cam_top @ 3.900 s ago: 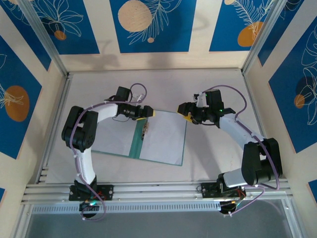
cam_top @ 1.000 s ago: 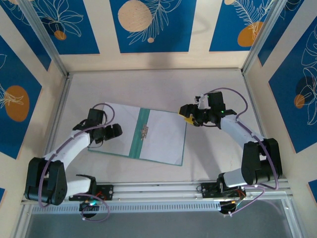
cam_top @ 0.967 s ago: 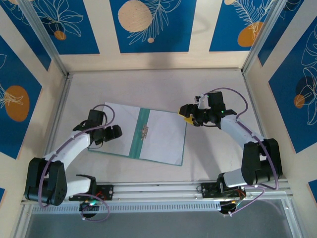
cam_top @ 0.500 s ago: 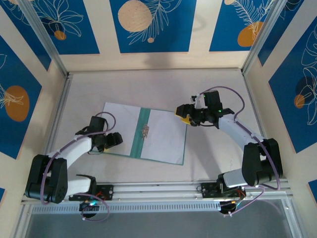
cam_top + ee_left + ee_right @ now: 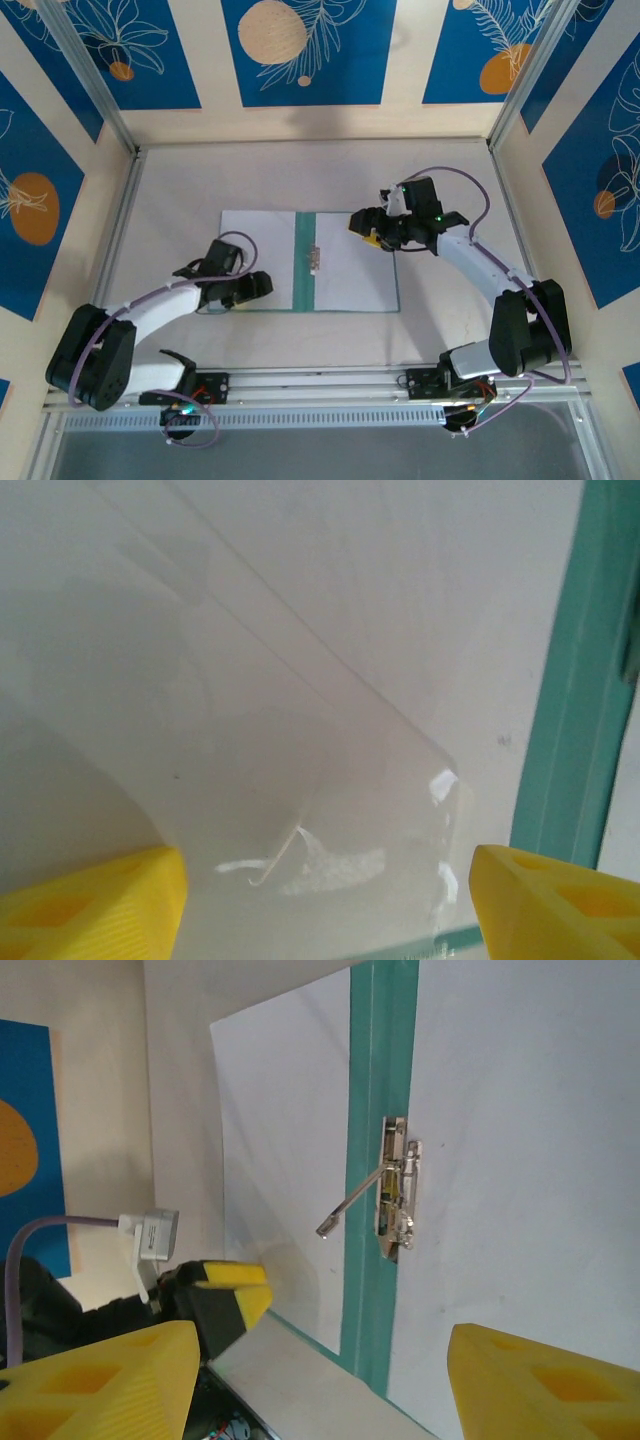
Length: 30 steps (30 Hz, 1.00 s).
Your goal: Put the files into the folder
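Left hand (image 5: 258,288): at 7 o'clock of the folder (image 5: 304,280), low over its near-left edge; fingers spread wide, nothing pinched between them.
Left wrist view: close on a glossy sheet corner, seemingly lifted a little off the page; a curl too fine to read from above.
Left file (image 5: 250,240): flat on the left leaf, at 9 o'clock of the spine.
Clip (image 5: 398,1190): on the teal spine, mid-surface (image 5: 450,170); lever raised off the page, plain from the right wrist, a mere glint from the top.
Right file (image 5: 355,275): flat on the right leaf, at 3 o'clock of the spine.
Right hand (image 5: 365,228): at 1 o'clock of the folder, over its far-right corner; spread wide, empty.
Handling: probably light, limp, slippery on the smooth leaf and easily creased; best taken at a free corner or edge, or slid flat rather than lifted by the middle.
Top view: whole layout at once, folder open and square to the near edge, a reading neither wrist view gives.
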Tool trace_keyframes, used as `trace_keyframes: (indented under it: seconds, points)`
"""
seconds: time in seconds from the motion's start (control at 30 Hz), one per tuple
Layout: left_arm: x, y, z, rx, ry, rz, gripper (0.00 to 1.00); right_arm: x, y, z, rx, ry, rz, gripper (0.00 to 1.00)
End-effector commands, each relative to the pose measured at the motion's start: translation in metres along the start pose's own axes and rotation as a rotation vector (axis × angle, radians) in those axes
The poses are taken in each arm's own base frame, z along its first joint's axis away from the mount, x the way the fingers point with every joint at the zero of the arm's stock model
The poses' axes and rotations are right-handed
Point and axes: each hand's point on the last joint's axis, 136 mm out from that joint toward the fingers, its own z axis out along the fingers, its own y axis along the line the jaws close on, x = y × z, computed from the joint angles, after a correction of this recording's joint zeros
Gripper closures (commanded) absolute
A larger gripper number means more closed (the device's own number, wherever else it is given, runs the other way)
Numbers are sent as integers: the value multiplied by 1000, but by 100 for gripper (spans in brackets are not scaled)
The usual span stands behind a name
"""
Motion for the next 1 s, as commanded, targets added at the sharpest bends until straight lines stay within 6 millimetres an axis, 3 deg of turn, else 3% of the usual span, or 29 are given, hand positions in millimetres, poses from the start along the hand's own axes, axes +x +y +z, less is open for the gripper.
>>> trace_keyframes:
  seconds: [0.0,0.17,0.37,0.53,0.77,0.97]
  points:
    - [12,-17,4,50,7,-56,25,0,4,-3,53,-5,-41,33]
    - [8,-16,-4,26,-27,-35,25,3,12,0,95,-7,-88,33]
    - [-6,-30,-25,94,-50,-25,23,14,35,8,241,4,-195,35]
    - [-19,-8,-38,55,-102,-62,21,22,37,21,354,-20,-209,35]
    - [-25,22,-36,-6,-112,-98,21,38,31,55,453,19,-211,37]
    - [-25,27,-27,-11,-91,-102,22,42,20,77,522,57,-205,40]
